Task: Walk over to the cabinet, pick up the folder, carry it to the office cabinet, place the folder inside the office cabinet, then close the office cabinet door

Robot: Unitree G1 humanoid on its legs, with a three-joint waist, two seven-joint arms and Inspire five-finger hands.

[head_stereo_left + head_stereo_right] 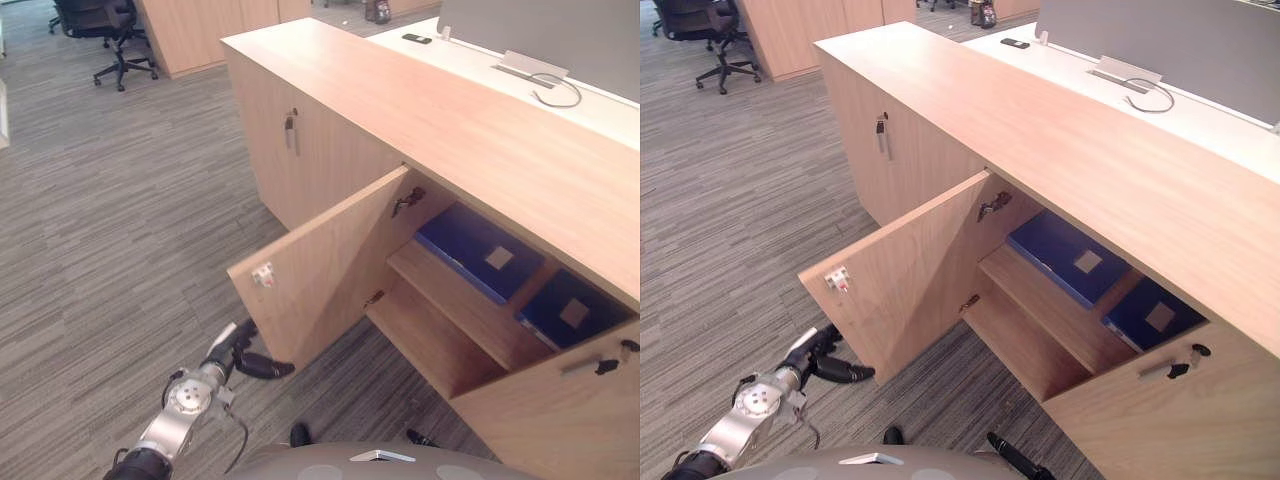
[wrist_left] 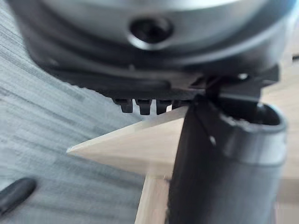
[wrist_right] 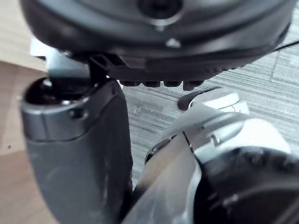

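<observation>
Blue folder [image 1: 478, 250] already lies on the shelf [image 1: 455, 300] inside the office cabinet [image 1: 450, 110], next to another blue one [image 1: 565, 312]. Only the door [image 1: 330, 270] is left to shut. The left hand [image 1: 243, 352] is open and empty, just beside the door's edge. It should push the door closed. The right hand [image 3: 79, 154] is open.

**Left and right eye views:** the long light-wood office cabinet [image 1: 450, 110] and its swung-open wooden door [image 1: 320, 270] are viewed steeply downward from head height. One scene is shared, offset slightly sideways.

**Left wrist view:** taken at very close range along the dark left hand [image 2: 224, 172], toward the door's corner and the grey striped carpet [image 2: 46, 116].

**Right wrist view:** taken equally close along the dark right hand [image 3: 74, 154], over the carpet.
</observation>
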